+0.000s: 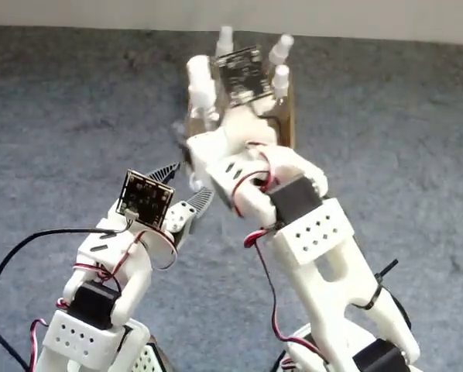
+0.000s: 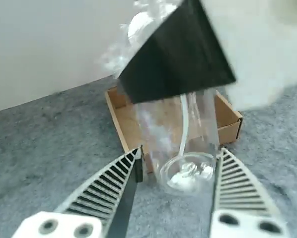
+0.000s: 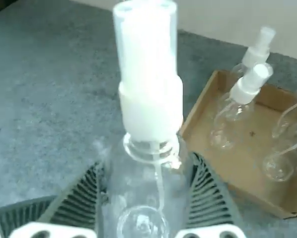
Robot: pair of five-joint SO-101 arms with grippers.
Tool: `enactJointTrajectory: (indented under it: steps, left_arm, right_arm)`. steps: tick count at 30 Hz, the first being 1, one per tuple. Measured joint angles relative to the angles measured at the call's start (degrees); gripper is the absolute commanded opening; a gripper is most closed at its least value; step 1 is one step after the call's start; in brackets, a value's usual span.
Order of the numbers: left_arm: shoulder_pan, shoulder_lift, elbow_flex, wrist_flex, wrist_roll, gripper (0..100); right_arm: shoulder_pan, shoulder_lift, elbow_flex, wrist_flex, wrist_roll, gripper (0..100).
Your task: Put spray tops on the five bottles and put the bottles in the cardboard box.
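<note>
Right tool (image 3: 147, 166): clamped on the glass shoulder of a clear bottle (image 3: 138, 203), ribbed fingers on both sides. The spray top (image 3: 147, 84) is on the neck. Left tool (image 2: 181, 153): part open, holding nothing, aimed at the bottle's lower half from nearby.

Bottle position: just beside the cardboard box (image 2: 116, 116), apparently outside its wall. I cannot tell whether the base touches the grey counter (image 1: 53, 116). Other capped bottles (image 3: 250, 82) stand in the box.

Risks, as I judge them:
- The grip is on smooth, rounded glass. A tilt during the lift over the wall could let the bottle slide or swing out.
- The base could catch the box wall if carried across too low, shoving the box or tipping the bottles inside.
- The standing bottles leave little room, so the incoming one could knock them on the way down.
- If the left tool closes in, it could bump the bottle.

Views compared: the right wrist view shows how the spray top sits on the neck. The left wrist view shows the base and dip tube (image 2: 184, 124) against the wall. The high view shows how the two arms lie.
</note>
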Motion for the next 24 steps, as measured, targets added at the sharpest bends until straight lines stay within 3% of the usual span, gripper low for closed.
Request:
enactJointTrajectory:
  steps: [6,14,24]
  left_arm:
    - [0.0,-0.3,1.8,-0.8,0.1,17]
    - [0.0,0.3,2.1,-1.2,0.1,17]
    - [-0.2,0.4,2.1,-1.3,0.0,15]
  right_arm:
    - [-1.3,0.0,-4.1,8.7,0.2,0.4]
    - [-1.1,-0.3,-5.2,10.7,1.8,0.4]
    - [12.2,1.4,-5.2,0.7,5.5,0.4]
